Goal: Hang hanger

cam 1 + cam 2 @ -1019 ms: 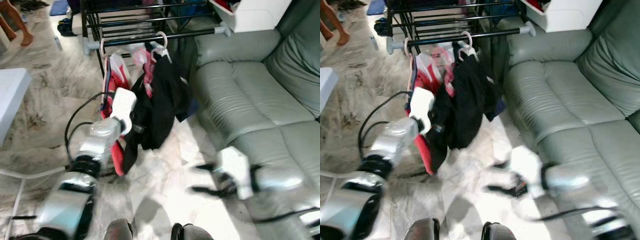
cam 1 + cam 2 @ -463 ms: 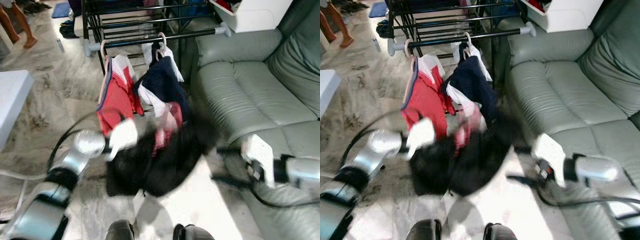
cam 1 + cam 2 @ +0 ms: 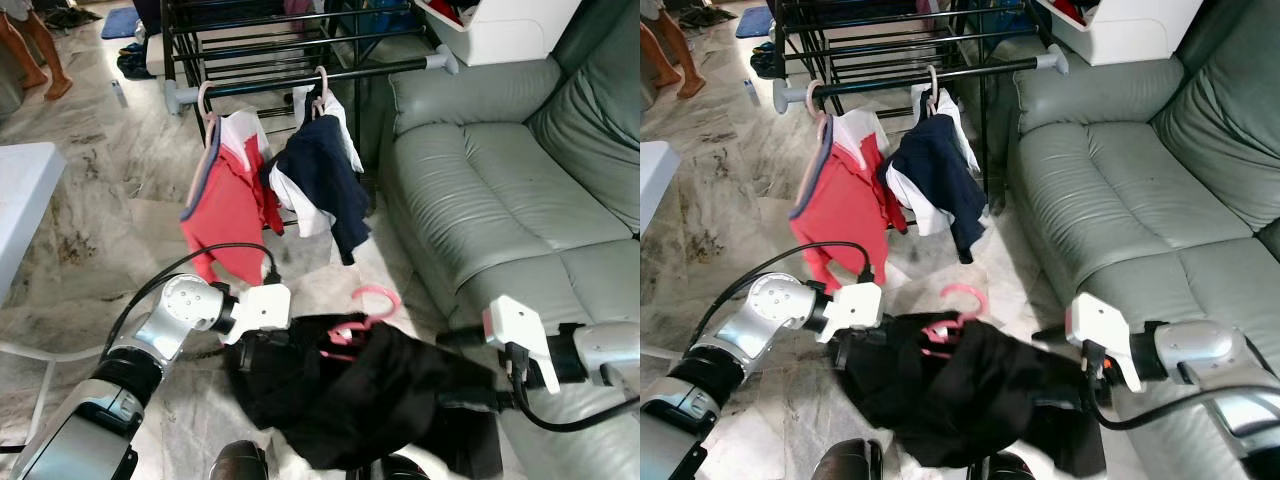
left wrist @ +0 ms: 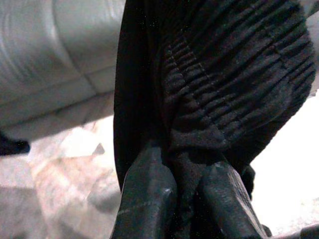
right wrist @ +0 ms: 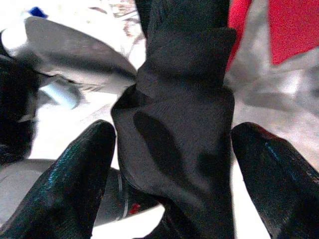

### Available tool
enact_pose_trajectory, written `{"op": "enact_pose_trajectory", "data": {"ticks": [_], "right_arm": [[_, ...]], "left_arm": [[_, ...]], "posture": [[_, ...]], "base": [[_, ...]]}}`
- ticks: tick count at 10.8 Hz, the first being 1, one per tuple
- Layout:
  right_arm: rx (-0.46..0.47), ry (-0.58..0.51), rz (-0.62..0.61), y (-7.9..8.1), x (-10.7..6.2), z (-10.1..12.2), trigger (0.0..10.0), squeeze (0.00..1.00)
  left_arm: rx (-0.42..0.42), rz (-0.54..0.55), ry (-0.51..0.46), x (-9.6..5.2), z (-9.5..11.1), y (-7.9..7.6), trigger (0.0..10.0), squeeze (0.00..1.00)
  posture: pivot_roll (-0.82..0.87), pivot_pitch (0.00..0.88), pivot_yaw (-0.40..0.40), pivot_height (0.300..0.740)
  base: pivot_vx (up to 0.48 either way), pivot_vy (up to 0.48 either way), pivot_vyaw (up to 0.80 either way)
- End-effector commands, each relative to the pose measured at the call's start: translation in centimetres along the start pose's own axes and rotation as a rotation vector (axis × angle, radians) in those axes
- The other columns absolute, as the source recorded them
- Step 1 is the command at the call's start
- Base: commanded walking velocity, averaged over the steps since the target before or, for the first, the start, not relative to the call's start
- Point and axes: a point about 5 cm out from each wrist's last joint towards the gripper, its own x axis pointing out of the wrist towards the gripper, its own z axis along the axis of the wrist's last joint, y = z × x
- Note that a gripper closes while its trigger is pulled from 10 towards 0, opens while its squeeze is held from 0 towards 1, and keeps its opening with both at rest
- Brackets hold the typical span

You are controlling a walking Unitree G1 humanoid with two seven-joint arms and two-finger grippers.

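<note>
the left gripper jaws pinch the black garment on its pink hanger, while the right gripper jaws stand spread around its far end.

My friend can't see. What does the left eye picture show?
One of two robot arms holds a black garment with a pink hanger low over the marble floor. Behind it, a red shirt and a navy top hang on a black rack, beside a grey sofa.

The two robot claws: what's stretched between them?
A black garment on a pink hanger, spanning from the left gripper to the right gripper in the left eye view.
</note>
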Motion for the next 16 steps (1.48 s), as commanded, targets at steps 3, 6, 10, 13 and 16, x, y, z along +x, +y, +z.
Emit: {"op": "enact_pose_trajectory", "data": {"ticks": [3, 6, 10, 13, 16], "right_arm": [[-0.001, 0.004, 0.095, -0.9, 0.9, 0.3, 0.0, 0.00], [0.020, 0.024, 0.177, -1.5, 1.7, -0.1, 0.0, 0.00], [0.064, 0.043, 0.217, -1.8, 1.4, -0.8, 0.0, 0.00], [0.093, 0.050, 0.244, -1.7, 1.5, -1.4, 0.0, 0.00], [0.108, 0.042, 0.264, -1.6, 2.0, -1.5, 0.0, 0.00]], "left_arm": [[0.043, -0.036, -0.062, 0.6, 1.3, -0.2, 0.0, 0.00], [0.053, -0.049, -0.074, 0.9, 1.5, -0.3, 0.0, 0.00], [0.044, -0.045, -0.076, 0.9, 1.5, -0.3, 0.0, 0.00], [0.040, -0.041, -0.075, 1.0, 1.4, -0.3, 0.0, 0.00], [0.033, -0.040, -0.080, 1.0, 1.4, -0.4, 0.0, 0.00]], "posture": [[-0.07, 0.076, 0.014, 0.740], [-0.07, 0.073, 0.003, 0.740], [-0.06, 0.069, -0.001, 0.740], [-0.06, 0.063, 0.001, 0.740], [-0.06, 0.066, 0.000, 0.740]], "base": [[0.000, 0.000, 0.00], [0.000, 0.000, 0.00], [0.000, 0.000, 0.00], [0.000, 0.000, 0.00], [0.000, 0.000, 0.00]]}}
